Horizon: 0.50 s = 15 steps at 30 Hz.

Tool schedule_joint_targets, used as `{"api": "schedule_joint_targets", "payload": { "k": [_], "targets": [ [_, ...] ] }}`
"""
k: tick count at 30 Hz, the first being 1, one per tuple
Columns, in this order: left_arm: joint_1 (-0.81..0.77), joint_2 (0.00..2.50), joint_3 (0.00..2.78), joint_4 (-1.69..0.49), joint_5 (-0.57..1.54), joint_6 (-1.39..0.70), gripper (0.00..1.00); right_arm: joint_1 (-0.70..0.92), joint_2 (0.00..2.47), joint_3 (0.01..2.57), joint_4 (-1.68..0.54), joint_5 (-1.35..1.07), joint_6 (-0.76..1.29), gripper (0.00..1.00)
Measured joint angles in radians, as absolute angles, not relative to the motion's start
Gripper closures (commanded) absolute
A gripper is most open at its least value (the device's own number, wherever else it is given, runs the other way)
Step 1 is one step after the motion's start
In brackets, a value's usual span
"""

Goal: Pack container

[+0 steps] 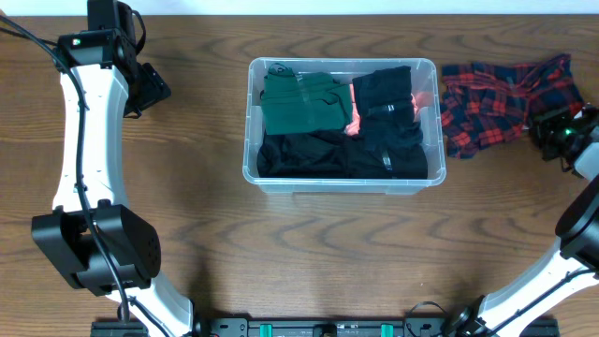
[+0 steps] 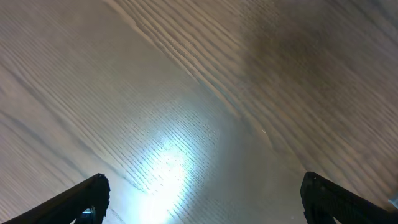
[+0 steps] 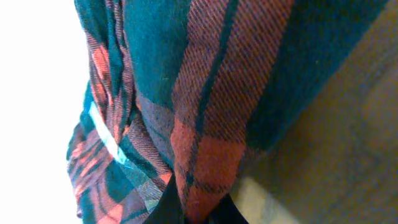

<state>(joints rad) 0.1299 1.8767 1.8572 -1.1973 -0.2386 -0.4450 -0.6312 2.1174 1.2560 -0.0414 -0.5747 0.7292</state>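
Red-and-blue plaid garment [image 1: 491, 108] lies crumpled on the wooden table [image 1: 187, 234], just right of the container [image 1: 342, 62] and touching its right wall or nearly so. The clear plastic container sits mid-table, partly packed: folded green garment [image 1: 299, 101] at back left, black clothes [image 1: 328, 154] across the front and right, and a bit of orange-pink between them.

Right gripper [image 1: 545, 128] is at the plaid garment's far right edge, fingers pinched together on a fold of the fabric; the wrist view shows cloth bunched between the tips. Left gripper [image 2: 205, 205] hangs over bare table at back left, fingers spread wide, holding nothing.

Step, as judged: grasp of the next item to pack. Next move calls for a lift high enough to clear the rim, a carry leftward over the container, then release onto the clothes. Trailing cloth may snag the rim.
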Motion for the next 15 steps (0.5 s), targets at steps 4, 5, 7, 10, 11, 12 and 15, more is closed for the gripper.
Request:
{"api": "schedule_joint_targets", "payload": {
  "k": [4, 5, 7, 10, 11, 12, 15],
  "targets": [
    [0.130, 1.877, 1.857, -1.197, -0.239, -0.445, 0.02, -0.653, 2.069, 1.248, -0.107, -0.603, 0.716, 0.99],
    [0.130, 1.877, 1.857, -1.198, -0.239, -0.445, 0.02, -0.656, 2.046, 1.245, -0.124, -0.604, 0.712, 0.99],
    [0.130, 1.877, 1.857, -1.197, -0.239, -0.445, 0.02, -0.660, 1.983, 1.242, -0.151, -0.606, 0.706, 0.99],
    [0.130, 1.877, 1.857, -1.197, -0.239, -0.445, 0.02, -0.660, 1.874, 1.242, -0.176, -0.606, 0.699, 0.99],
    [0.130, 1.877, 1.857, -1.197, -0.239, -0.445, 0.02, -0.660, 1.842, 1.242, -0.185, -0.606, 0.696, 0.99],
    [0.130, 1.877, 1.857, -1.197, -0.239, -0.445, 0.02, -0.660, 1.808, 1.242, -0.195, -0.605, 0.696, 0.99],
    [0.130, 1.877, 1.857, -1.197, -0.239, -0.445, 0.02, -0.657, 1.716, 1.242, -0.217, -0.605, 0.696, 0.99]
  ]
}}
